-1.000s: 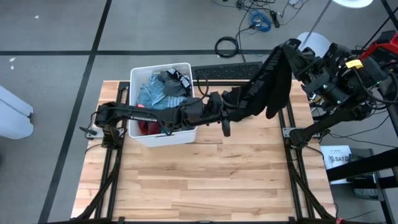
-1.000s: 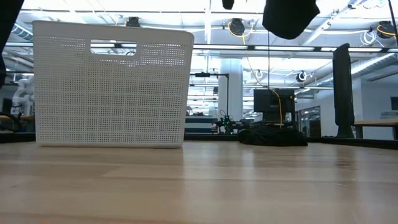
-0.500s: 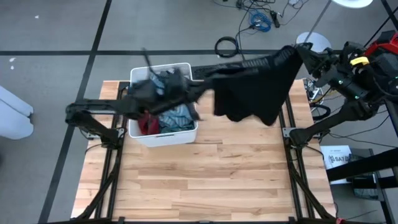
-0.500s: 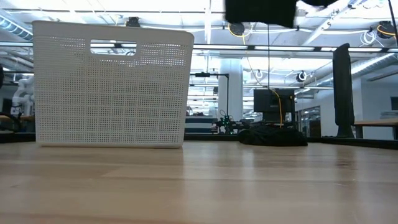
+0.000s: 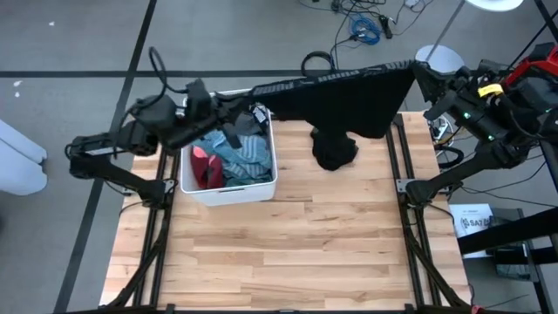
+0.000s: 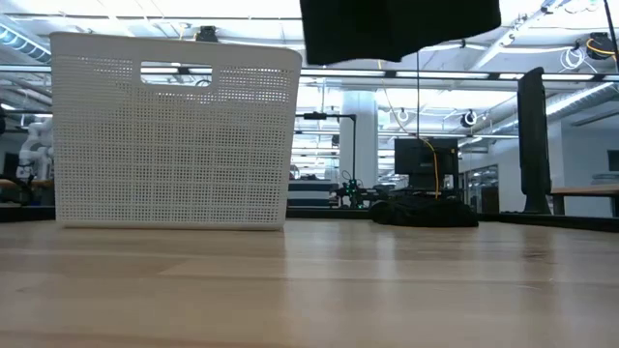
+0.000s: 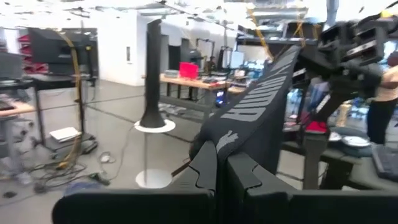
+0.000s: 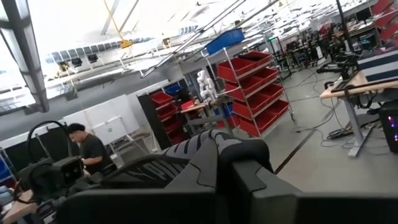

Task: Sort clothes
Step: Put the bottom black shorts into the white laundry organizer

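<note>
A black garment (image 5: 344, 105) with white lettering on its band hangs high over the table's far part, stretched between both grippers. My left gripper (image 5: 247, 98) is above the white bin (image 5: 228, 187) and shut on the garment's left end. My right gripper (image 5: 420, 74) is past the table's far right corner, shut on the other end. The garment's lower part (image 5: 336, 153) droops below the band; the low view shows it (image 6: 397, 29) well above the tabletop. In the bin lie more clothes, red (image 5: 203, 166) and teal striped (image 5: 248, 157). My left gripper pinches the lettered band's end (image 7: 233, 127) between its two fingers. The fingers lie about level, pointing along the band toward the table's right. The band runs taut from them to the other gripper, clear of the table. My right gripper pinches the band's opposite end (image 8: 186, 152) between its two fingers. They lie about level and point along the band toward the table's left. The garment hangs below the taut band.
The bin stands at the table's far left, tall in the low view (image 6: 174, 145). A dark heap (image 6: 426, 213) lies by the far edge in that view. The bare wooden tabletop (image 5: 288, 253) stretches across the near half.
My left gripper has gone up and toward the table's far left, from the table's middle to over the bin, taking the garment's end along. The garment, bunched and hanging from my right gripper before, is now spread out with its band drawn taut between both grippers.
</note>
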